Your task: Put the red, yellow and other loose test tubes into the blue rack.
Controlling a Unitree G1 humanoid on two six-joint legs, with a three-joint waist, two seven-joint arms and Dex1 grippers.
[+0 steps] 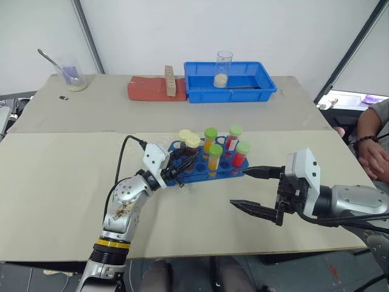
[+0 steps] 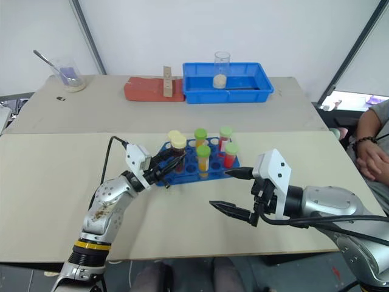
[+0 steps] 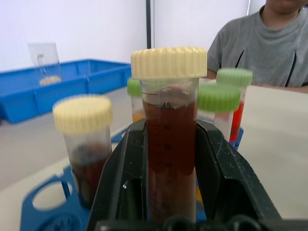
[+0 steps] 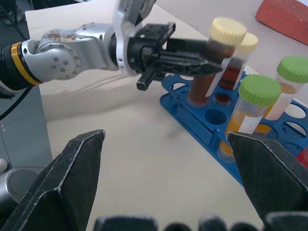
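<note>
Here the dark red-brown tube (image 4: 208,67), pale yellow cap, stands upright in a hole at the blue rack's (image 1: 203,173) left end, just beside a second brown tube (image 4: 237,65) with the same cap. The rack sits near the middle of the table (image 1: 61,182), slightly toward the front edge. Four green-capped tubes stand in it too: two orange (image 1: 214,158), two red (image 1: 240,154). No loose tube lies on the table.

Left claw (image 2: 173,162) is clenched on the brown tube's body below the cap, one finger on each side; the left wrist view shows the tube vertical between them. Judged step: seating and release. To do it well, keep the tube plumb, push it fully down into the hole, then spread the fingers without dragging against the neighbouring tube, and draw back level, away from the rack.

Left forearm reaches in low from the front-left, the claw roughly level and angled toward the rack. Right claw (image 1: 258,191) hangs released, fingers spread wide, just off the rack's right end and slightly nearer the front edge, touching nothing.

A person's hand (image 1: 374,158) rests at the right edge.
</note>
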